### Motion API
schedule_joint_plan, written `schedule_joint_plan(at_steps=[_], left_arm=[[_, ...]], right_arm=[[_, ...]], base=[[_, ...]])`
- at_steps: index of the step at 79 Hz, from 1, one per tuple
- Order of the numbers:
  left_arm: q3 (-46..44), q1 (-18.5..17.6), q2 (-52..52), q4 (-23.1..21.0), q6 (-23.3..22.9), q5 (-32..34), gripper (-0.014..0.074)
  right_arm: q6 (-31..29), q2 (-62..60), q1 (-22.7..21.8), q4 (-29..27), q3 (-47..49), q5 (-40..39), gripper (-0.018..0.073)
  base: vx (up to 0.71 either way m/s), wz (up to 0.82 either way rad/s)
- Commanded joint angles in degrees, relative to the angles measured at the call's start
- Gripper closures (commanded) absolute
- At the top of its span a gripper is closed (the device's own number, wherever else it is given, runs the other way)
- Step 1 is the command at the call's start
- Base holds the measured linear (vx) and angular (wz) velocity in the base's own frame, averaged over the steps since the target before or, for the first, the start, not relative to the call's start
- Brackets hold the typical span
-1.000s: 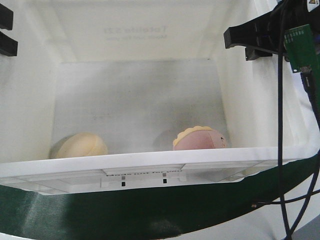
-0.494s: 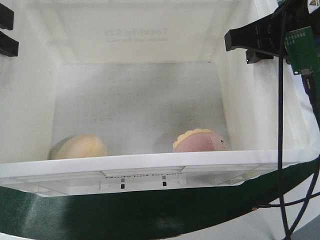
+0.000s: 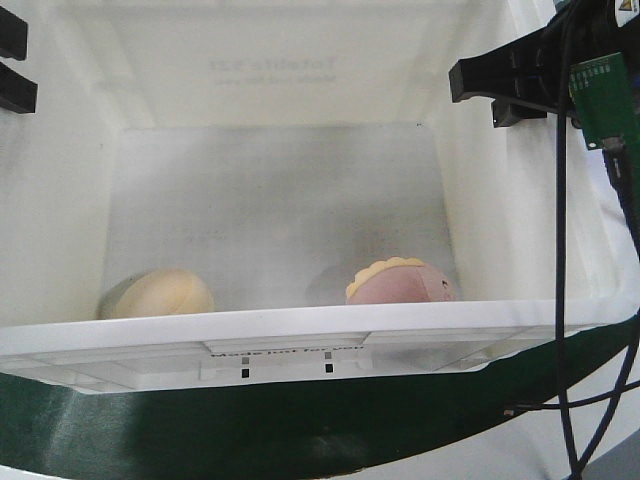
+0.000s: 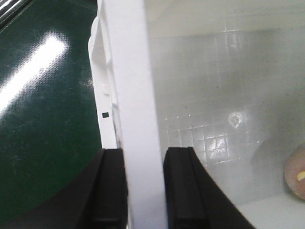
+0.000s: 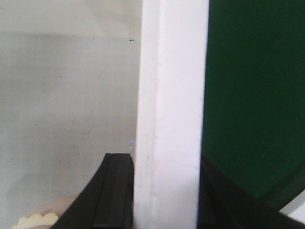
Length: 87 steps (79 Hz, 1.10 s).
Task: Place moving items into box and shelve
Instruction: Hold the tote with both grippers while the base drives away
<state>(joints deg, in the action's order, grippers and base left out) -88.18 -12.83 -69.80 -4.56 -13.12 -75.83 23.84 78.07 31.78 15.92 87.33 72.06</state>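
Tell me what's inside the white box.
A cream bun and a pinkish ball with a scalloped yellow rim, both by the near wall of the box, which hides their lower parts.

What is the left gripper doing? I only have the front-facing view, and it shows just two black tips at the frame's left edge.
Observer: In its wrist view, the left gripper straddles the side rim of the box, one side inside and one outside, and looks pressed against it.
Operator: And the right one?
Observer: The right gripper holds the opposite rim the same way, from both sides.
Operator: Is the box floor plain?
Observer: No. The left wrist view shows a moulded grid of small squares on the floor.
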Motion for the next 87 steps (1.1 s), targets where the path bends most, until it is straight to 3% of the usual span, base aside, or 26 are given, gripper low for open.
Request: schedule_joint_plan(at_steps=[1, 87], left_arm=[[-2.51, -0.56, 2.14, -2.14, 0.02, 3.84, 0.0603], [-2.51, -0.56, 2.14, -2.14, 0.02, 3.79, 0.0603]], right_arm=[[-0.56, -2.25, -0.02, 4.12, 2.57, -4.58, 0.0566], [-0.6, -2.25, -0.02, 4.06, 2.57, -4.32, 0.0566]], base=[[0.0, 0.0], [-0.04, 0.04]])
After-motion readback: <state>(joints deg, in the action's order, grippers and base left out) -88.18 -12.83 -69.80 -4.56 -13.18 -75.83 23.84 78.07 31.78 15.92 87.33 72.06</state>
